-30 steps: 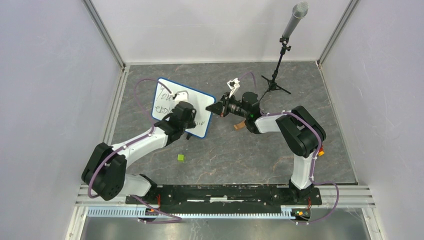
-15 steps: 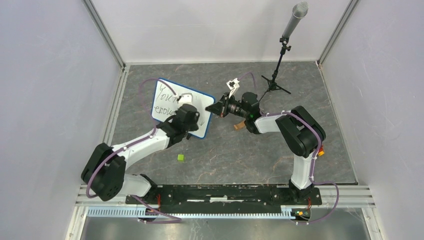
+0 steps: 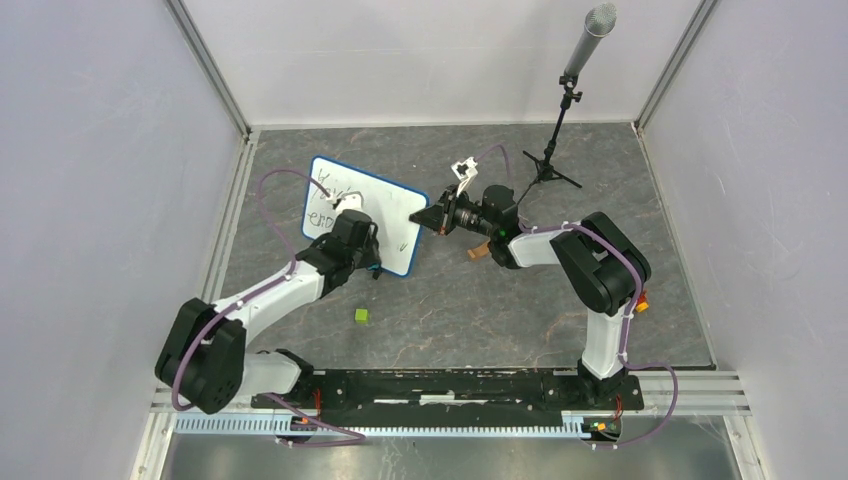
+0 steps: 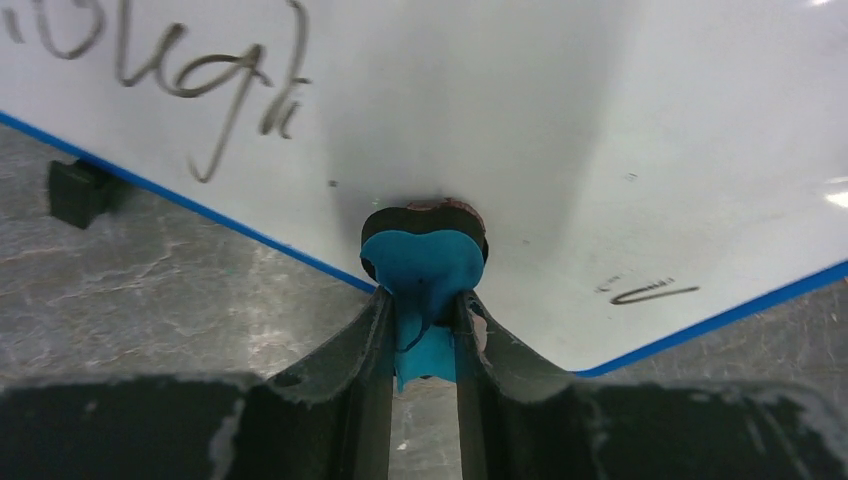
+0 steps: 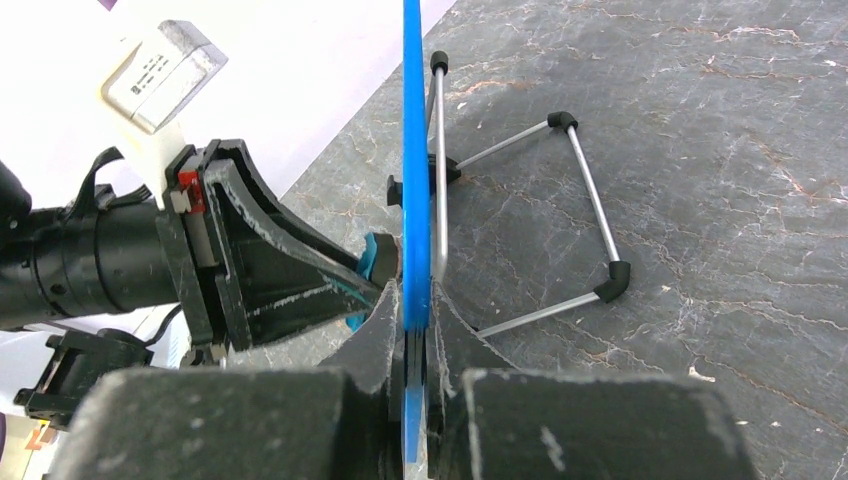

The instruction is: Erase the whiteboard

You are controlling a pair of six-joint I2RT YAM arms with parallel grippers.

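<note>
Nearest the arm bases, a small green cube [image 3: 361, 315] lies alone on the dark marbled desk [image 3: 480, 310], well apart from everything else. Beyond it the left arm reaches up and to the right, and the left pincer [image 4: 425, 300] is pinching a small eraser [image 4: 425, 262] with a blue body and a dark pad. The pad is pressed flat against the white face of the whiteboard [image 3: 392, 205], close to its lower blue frame.

The whiteboard stands propped up on the left-centre part of the desk, resting on a wire stand [image 5: 592, 200] with black caps. One black foot [image 4: 78, 190] shows below the frame. Black handwriting [image 3: 325, 203] covers the left part of the face. In the left wrist view a short stray mark [image 4: 650, 293] sits near the lower edge, right of the eraser, and the face around the pad is bare white.

The right pincer [image 5: 415, 295] is pressed together on the board's right edge, one finger on each side of the blue frame. A small brown thing [image 3: 479, 251] lies on the desk just beside the right forearm; what it is cannot be told. Farthest back, a microphone [image 3: 598, 25] stands on a tripod [image 3: 548, 165].
</note>
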